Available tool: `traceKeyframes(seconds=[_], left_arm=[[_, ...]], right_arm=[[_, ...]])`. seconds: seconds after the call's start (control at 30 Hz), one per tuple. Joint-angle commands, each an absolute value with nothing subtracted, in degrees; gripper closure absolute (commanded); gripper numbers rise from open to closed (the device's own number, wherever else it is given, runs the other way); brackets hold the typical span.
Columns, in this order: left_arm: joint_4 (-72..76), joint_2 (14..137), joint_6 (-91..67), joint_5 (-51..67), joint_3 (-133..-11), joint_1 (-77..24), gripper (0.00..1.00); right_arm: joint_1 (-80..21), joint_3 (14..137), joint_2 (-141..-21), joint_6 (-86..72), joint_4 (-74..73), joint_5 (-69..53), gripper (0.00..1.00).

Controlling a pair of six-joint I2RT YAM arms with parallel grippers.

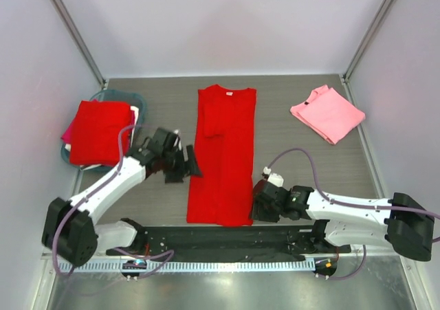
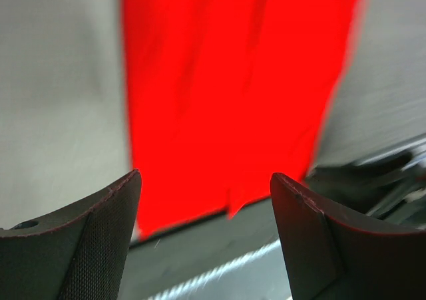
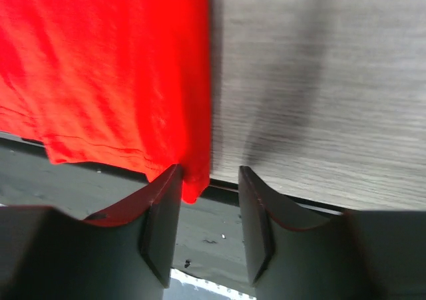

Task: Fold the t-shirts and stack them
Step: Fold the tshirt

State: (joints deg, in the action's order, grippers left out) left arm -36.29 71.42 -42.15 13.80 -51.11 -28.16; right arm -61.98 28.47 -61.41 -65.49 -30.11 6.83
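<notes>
A bright red t-shirt lies folded into a long strip down the middle of the table, collar at the far end. My left gripper is open and empty beside the strip's left edge; its view shows the shirt ahead of the spread fingers. My right gripper is open at the strip's near right corner; the hem corner hangs just inside the left finger. A folded light pink t-shirt lies at the far right. A folded red t-shirt tops a pile over a magenta one.
The pile at the left sits in a teal basin. A black base strip runs along the near table edge, under the red shirt's hem. Metal frame posts and white walls close the sides and back.
</notes>
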Motion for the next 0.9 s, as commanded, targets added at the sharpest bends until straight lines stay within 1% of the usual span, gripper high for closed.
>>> traceKeyframes(seconds=[0.0,0.13,0.23,0.27,0.3,0.37,0.57,0.67,0.87], left_arm=[[-39.81,60.15,-44.38,14.59,-45.11,-28.83,0.22],[-41.4,55.65,-46.48,14.06,-39.12,-28.92,0.23],[-39.29,55.98,-48.94,16.87,-36.04,-29.18,0.28],[-39.55,56.51,-49.13,16.0,-35.69,-29.18,0.31],[-39.81,57.04,-49.65,15.65,-34.64,-29.27,0.38],[-38.33,58.35,-51.15,18.19,-33.49,-29.35,0.43],[-37.09,57.83,-53.52,17.32,-30.85,-30.58,0.47],[-37.44,57.48,-54.84,17.14,-29.97,-31.46,0.52],[-36.91,59.15,-56.16,16.44,-28.65,-33.75,0.56]], right_arm=[[-63.28,26.81,-61.69,-69.96,-25.23,5.18,0.56],[-63.81,27.33,-63.45,-70.14,-23.64,5.36,0.59],[-63.98,27.42,-65.21,-70.31,-22.94,4.58,0.64],[-64.07,27.33,-65.48,-70.57,-22.42,4.31,0.66],[-64.33,27.25,-65.74,-71.19,-22.24,4.22,0.7],[-65.3,27.07,-65.48,-71.98,-22.41,4.13,0.76],[-66.09,25.58,-62.49,-74.27,-24.43,5.97,0.76],[-66.09,25.14,-61.52,-74.36,-24.87,6.24,0.73],[-66.09,25.05,-61.35,-73.57,-25.49,5.01,0.71]])
